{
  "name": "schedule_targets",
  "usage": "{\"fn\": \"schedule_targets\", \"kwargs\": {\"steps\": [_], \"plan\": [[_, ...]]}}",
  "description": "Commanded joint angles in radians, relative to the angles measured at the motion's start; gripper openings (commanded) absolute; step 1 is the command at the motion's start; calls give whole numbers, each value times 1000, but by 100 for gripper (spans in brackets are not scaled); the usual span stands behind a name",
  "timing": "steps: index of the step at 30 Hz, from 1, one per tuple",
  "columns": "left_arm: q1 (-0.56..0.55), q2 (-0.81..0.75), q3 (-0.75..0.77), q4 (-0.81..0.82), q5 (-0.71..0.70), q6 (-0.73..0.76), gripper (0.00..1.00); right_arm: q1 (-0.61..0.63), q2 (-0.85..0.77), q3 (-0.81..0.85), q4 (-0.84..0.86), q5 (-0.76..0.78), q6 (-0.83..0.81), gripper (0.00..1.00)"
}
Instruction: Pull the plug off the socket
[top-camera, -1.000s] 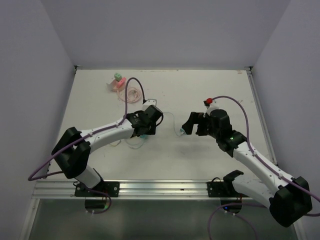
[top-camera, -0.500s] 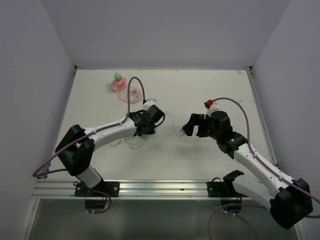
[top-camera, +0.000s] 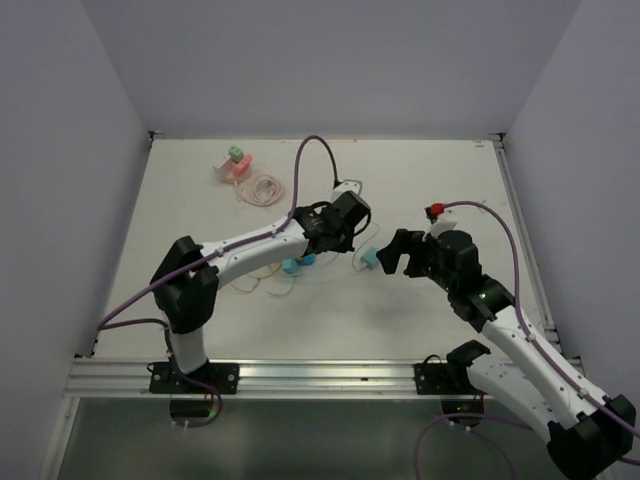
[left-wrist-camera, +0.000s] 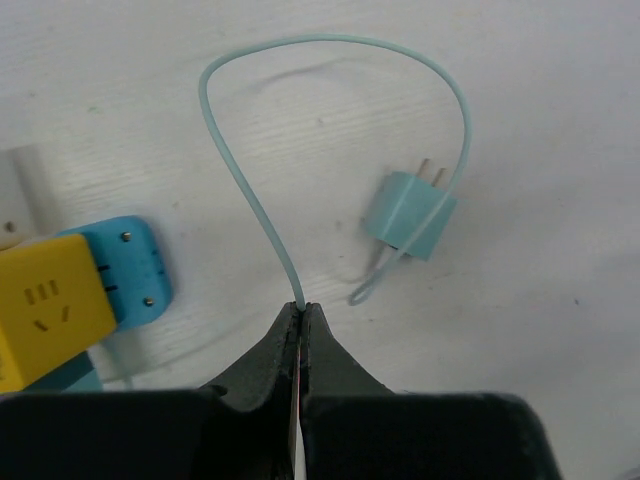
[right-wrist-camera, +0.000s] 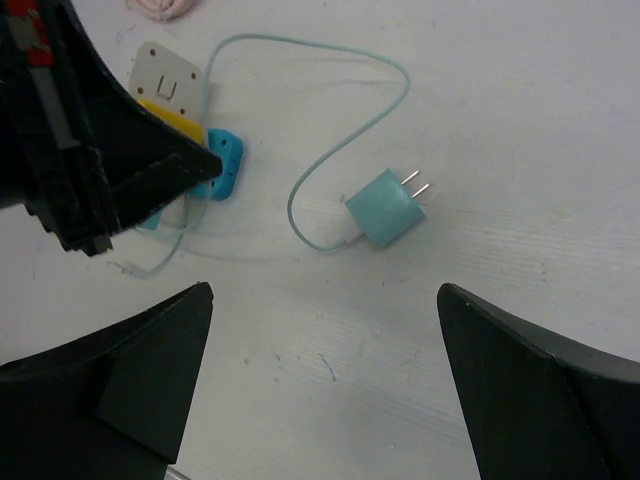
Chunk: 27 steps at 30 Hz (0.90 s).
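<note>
And there was the teal plug (left-wrist-camera: 408, 213), lying flat on the tabletop (left-wrist-camera: 560, 120) with both prongs bare, clear of the socket. The left gripper (left-wrist-camera: 301, 308) had its jaws pinched tight together on the thin teal cable (left-wrist-camera: 330, 38), which looped up and round from the grip back to the plug. Just to the left sat the yellow-and-blue socket block (left-wrist-camera: 60, 300), apart from the plug. Over on the other side, the right gripper (right-wrist-camera: 322, 300) hung above the tabletop with its jaws spread wide and nothing between them, the plug lying just beyond the tips. Far back on the left lay a pink coiled cord (top-camera: 262, 188) beside a pink-and-green block (top-camera: 235, 162).
</note>
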<state>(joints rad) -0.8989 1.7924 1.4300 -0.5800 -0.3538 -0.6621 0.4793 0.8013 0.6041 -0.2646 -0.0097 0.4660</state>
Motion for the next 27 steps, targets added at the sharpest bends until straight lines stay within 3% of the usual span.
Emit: {"fn": "schedule_targets", "kwargs": {"steps": [1,5,13,16,19,22,23,25,27], "plan": [[-67,67,127,23,97,30,0,4,-79,42,-39,112,-20,99],[-118,130,213,32,167,29,0,4,-175,37,-71,212,0,99],[-173,118,201,167,346,67,5,4,-388,-6,-111,450,49,99],[-189,102,191,197,389,99,15,4,-406,-9,-117,467,62,99],[-187,84,169,177,359,99,34,4,-387,-1,-122,452,63,99],[-183,39,123,158,283,93,58,4,-367,6,-120,433,60,99],[-175,27,109,152,270,90,71,4,-360,8,-120,427,60,99],[-160,-16,69,137,239,78,84,4,-355,6,-111,424,60,99],[-126,-43,43,117,214,65,87,2,-355,2,-99,424,60,99]]}}
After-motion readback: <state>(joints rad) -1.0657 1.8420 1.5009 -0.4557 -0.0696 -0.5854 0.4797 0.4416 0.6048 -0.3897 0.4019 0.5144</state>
